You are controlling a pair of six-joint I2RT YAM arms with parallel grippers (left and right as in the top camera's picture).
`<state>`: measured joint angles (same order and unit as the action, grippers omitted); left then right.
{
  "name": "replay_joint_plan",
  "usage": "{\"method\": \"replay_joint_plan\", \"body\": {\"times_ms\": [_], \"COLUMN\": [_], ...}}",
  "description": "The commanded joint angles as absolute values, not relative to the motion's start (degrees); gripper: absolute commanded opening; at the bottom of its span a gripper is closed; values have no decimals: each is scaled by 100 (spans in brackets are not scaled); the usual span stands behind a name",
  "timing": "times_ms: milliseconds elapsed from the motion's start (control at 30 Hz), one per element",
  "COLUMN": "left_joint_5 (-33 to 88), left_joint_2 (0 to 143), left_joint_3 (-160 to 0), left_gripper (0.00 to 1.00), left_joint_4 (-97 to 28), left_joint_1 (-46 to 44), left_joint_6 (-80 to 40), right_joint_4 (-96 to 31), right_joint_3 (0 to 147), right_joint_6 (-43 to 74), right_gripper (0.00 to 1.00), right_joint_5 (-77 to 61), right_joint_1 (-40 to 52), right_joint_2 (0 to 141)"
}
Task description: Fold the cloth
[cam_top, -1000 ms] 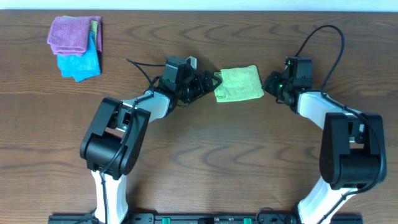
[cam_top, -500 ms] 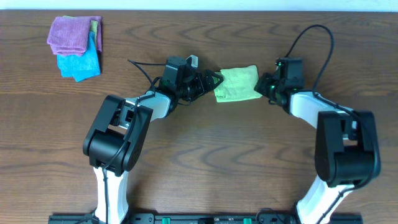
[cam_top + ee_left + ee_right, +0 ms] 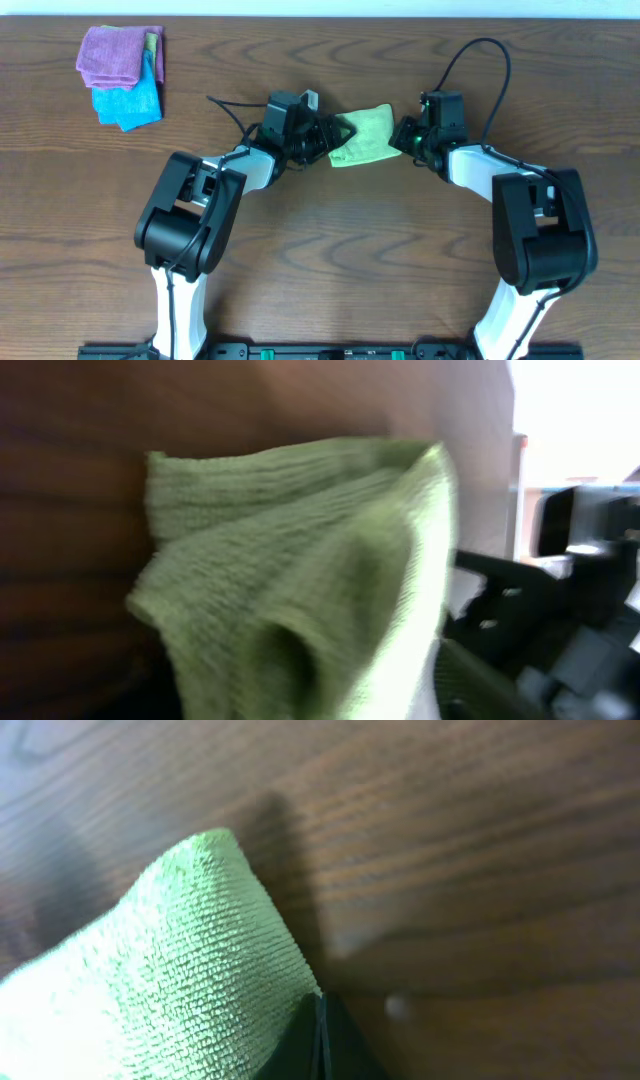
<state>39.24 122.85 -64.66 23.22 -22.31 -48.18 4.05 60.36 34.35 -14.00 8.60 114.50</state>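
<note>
The light yellow-green cloth (image 3: pixel 362 137) lies bunched at the middle of the wooden table, pressed between my two grippers. My left gripper (image 3: pixel 333 138) is at its left edge. In the left wrist view the cloth (image 3: pixel 300 560) rises in folds and hides the jaws. My right gripper (image 3: pixel 403 135) is at the cloth's right edge. In the right wrist view its fingertips (image 3: pixel 320 1020) are together on the edge of the cloth (image 3: pixel 150 970), which is lifted off the wood. The white tag is not visible.
A purple cloth (image 3: pixel 118 52) lies on a bright blue cloth (image 3: pixel 130 100) at the far left back of the table. The right arm's dark body (image 3: pixel 560 590) shows just beyond the cloth in the left wrist view. Cables loop behind both wrists.
My right gripper has moved left to the cloth's right edge and carried it left. The cloth has gone from flat to narrower and bunched. The left gripper has stayed in place.
</note>
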Motion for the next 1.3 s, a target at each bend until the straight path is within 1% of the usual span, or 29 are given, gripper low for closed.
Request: {"method": "replay_joint_plan", "body": {"times_ms": [0,33,67,100,133,267,333,433,667,800,900,1000,1067,1267], "left_joint_5": [3905,3905,3905,3905,3905,4211,4313,4340,4351,4359,4552,5212,5518,5684], "left_joint_2": [12519,12519,12519,12519,12519,12519,12514,12514,12468,12317,12210,12206,12206,12206], "left_joint_3": [-6429,-6429,-6429,-6431,-6434,-6479,-6606,-6993,-8589,-9539,-9627,-9623,-9616,-9616], "left_gripper": [43,38,30,13,6,6,6,6,6,6,6,6,6,6], "left_joint_4": [2233,2244,2292,2342,2408,3170,3728,3964,3972,3957,3922,3850,3590,2759], "left_joint_1": [-2265,-2265,-2263,-2263,-2248,-2071,-1916,-1699,-980,-82,663,1393,1865,2440], "left_joint_6": [-4799,-4801,-4803,-4805,-4805,-4831,-5146,-5452,-5688,-6095,-6386,-6390,-6340,-5881], "right_joint_4": [403,388,355,311,172,-803,-1363,-1984,-2921,-3371,-3594,-3747,-3826,-3881], "right_joint_3": [6243,6278,6318,6355,6416,6914,7251,7666,8034,8034,8034,8034,8034,8034], "right_joint_6": [3507,3505,3485,3385,3262,2604,2351,2051,1562,1404,1374,1315,1317,1319], "right_gripper": [1,1,2,1,2,2,1,2,2,1,2,1,1,1], "right_joint_5": [-1656,-1702,-1730,-1765,-1789,-1758,-1678,-1579,-1157,-1026,-1033,-1033,-1055,-1055], "right_joint_1": [891,886,884,878,851,585,377,93,-198,-198,-202,-202,-202,-185], "right_joint_2": [11552,11550,11550,11533,11496,11196,10949,10569,9618,9148,8960,8868,8860,8862]}}
